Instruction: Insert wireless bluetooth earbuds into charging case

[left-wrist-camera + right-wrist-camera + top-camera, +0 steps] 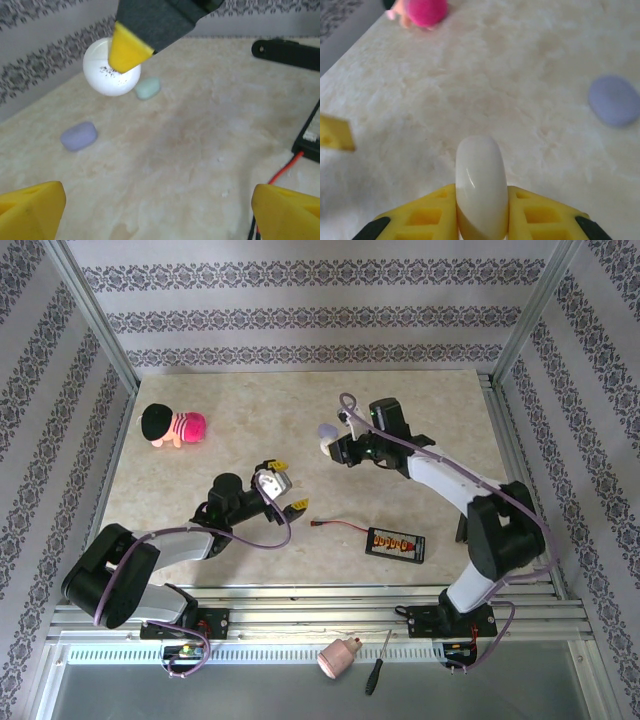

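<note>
The beige marble-patterned tabletop (250, 400) carries everything. The flat black battery pack with a red lead (395, 543), near its front edge, serves as the marker here.

Left of that pack, the left gripper (287, 489) is raised with its yellow fingers spread wide and nothing between them. It is aimed at the spot beyond the pack where the other arm works. I judge it is posed to receive or steady something.

Beyond the pack and slightly left, the right gripper (481, 200) is clamped on the white oval plastic charging case (479, 170). It pinches the case across its broad faces and apparently holds it clear of the tabletop, which looks like a hold for presenting it to the other arm.

Far left of the pack lies a pink and black striped plush toy (172, 426), well apart from the work and seemingly no part of it. A lavender oval plastic piece (614, 100) and a pale green plastic pebble (148, 88) rest on the tabletop near the held case, beyond the pack.

The case's lower end is buried between the fingers. In the left wrist view one fingertip also covers part of its round face, and the dark specks there cannot be read. The case looks shut, so whether any wireless bluetooth earbuds sit inside cannot be told. The lavender and green pieces are blurred, and I cannot tell whether they are small closed cases or buds.
</note>
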